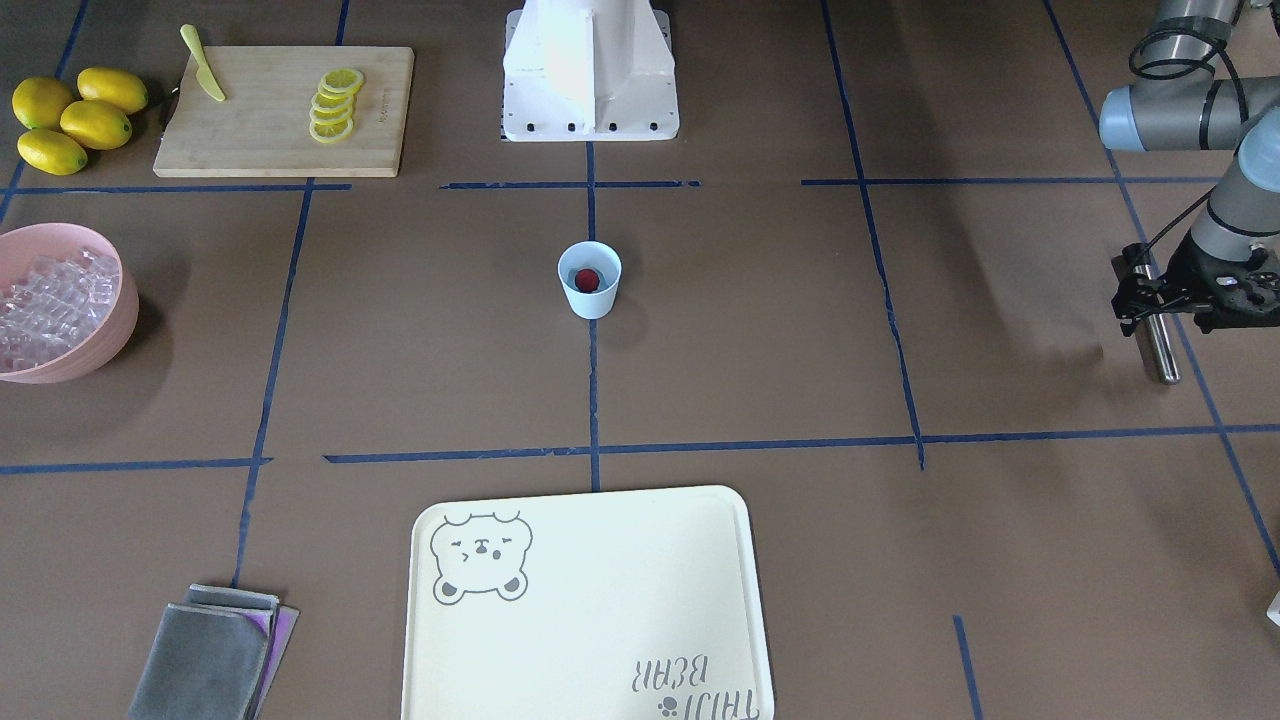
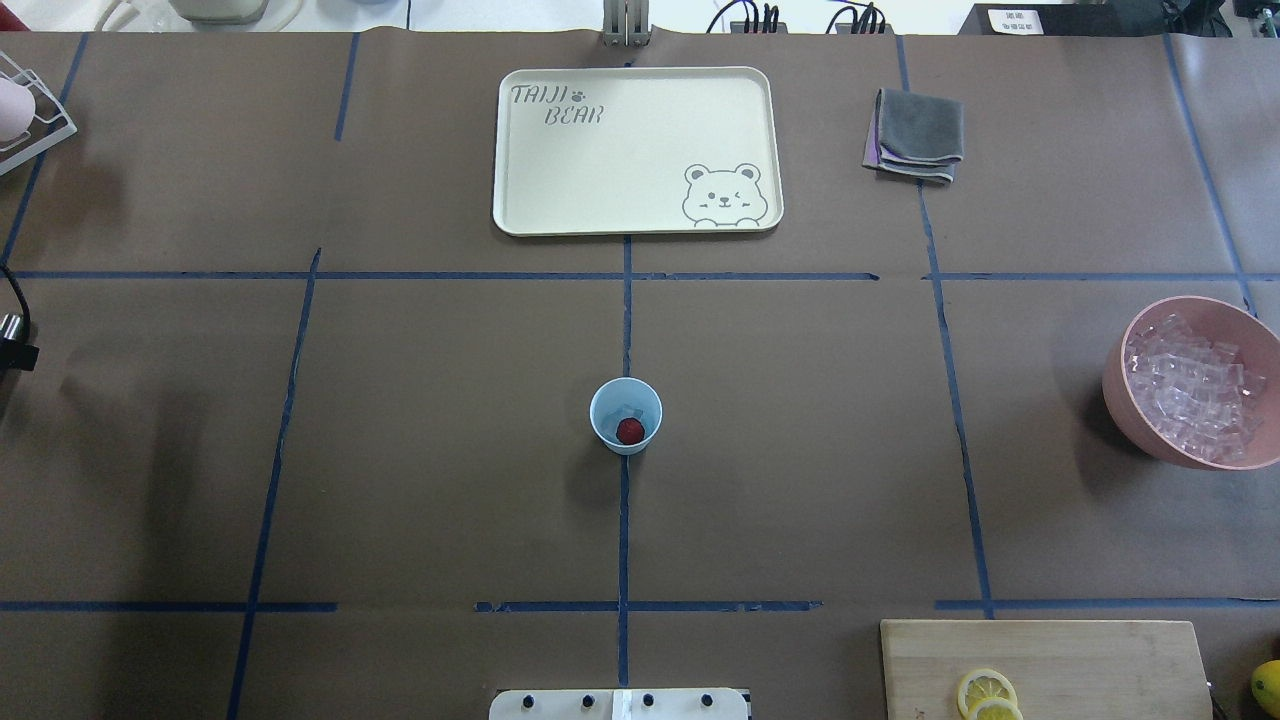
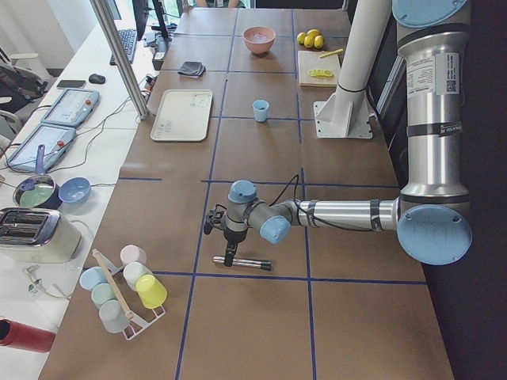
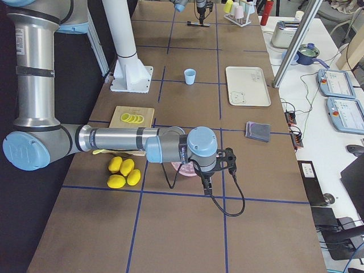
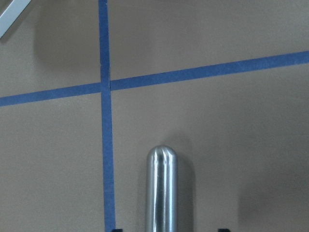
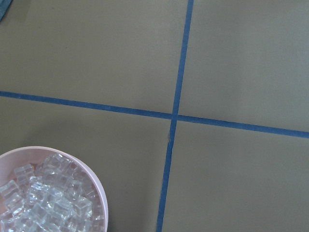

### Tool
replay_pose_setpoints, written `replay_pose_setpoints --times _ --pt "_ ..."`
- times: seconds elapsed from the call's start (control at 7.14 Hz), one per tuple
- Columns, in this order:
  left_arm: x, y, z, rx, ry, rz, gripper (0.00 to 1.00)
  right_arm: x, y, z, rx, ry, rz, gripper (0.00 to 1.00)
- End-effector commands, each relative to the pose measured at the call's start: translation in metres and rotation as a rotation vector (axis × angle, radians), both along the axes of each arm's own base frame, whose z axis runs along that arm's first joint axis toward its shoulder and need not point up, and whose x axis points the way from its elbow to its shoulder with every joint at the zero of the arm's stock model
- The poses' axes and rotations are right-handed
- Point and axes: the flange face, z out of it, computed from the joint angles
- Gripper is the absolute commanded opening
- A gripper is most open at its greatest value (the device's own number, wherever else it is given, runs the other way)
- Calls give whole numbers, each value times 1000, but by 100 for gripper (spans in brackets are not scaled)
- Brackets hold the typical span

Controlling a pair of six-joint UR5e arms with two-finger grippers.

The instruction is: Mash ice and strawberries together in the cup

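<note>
A pale blue cup point(image 1: 590, 280) is standing upright near the middle of the brown bench point(image 1: 760, 330), on a blue tape line. One dark red strawberry point(image 1: 587, 279) is lying inside it, and in the overhead view a clear cube of ice point(image 2: 622, 410) is showing faintly beside the berry at the bottom.

Far out on the robot's left side, the left gripper point(image 1: 1150, 300) is hanging low over the bench with its fingers open above a shiny metal rod point(image 1: 1158, 345), well apart from the cup. The left wrist view is showing the rod's rounded tip pointing forward on the bench.

On the robot's right side, a large pink bowl point(image 1: 95, 330) is sitting at the bench edge, heaped with more ice cubes point(image 1: 45, 305). The right gripper point(image 4: 207, 183) is hovering near that bowl; whether it is released or clenched cannot be told.

A wooden cutting board point(image 1: 270, 125) is carrying lemon slices point(image 1: 335, 103) and a yellow knife point(image 1: 203, 77), with four whole lemons point(image 1: 75, 120) just beside it. A cream tray point(image 1: 600, 620) with a bear drawing and folded grey cloths point(image 1: 205, 660) are lying on the far side.
</note>
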Motion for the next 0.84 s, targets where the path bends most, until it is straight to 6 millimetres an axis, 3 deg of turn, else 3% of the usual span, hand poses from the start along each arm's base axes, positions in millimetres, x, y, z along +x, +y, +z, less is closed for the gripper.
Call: replay_pose_setpoints --times 0.0,0.28,0.56,0.7 --pt "-26 -6 -16 -8 11 72 100 0 -1 -1 4 2 -1 99" --pt "-74 -13 -44 -18 17 123 100 0 -1 -2 4 0 -1 99" --pt "-139 -20 -49 -46 75 159 100 0 0 0 -3 -2 0 99" --pt "-169 -15 -41 -95 129 140 100 0 2 3 -11 -2 0 99"
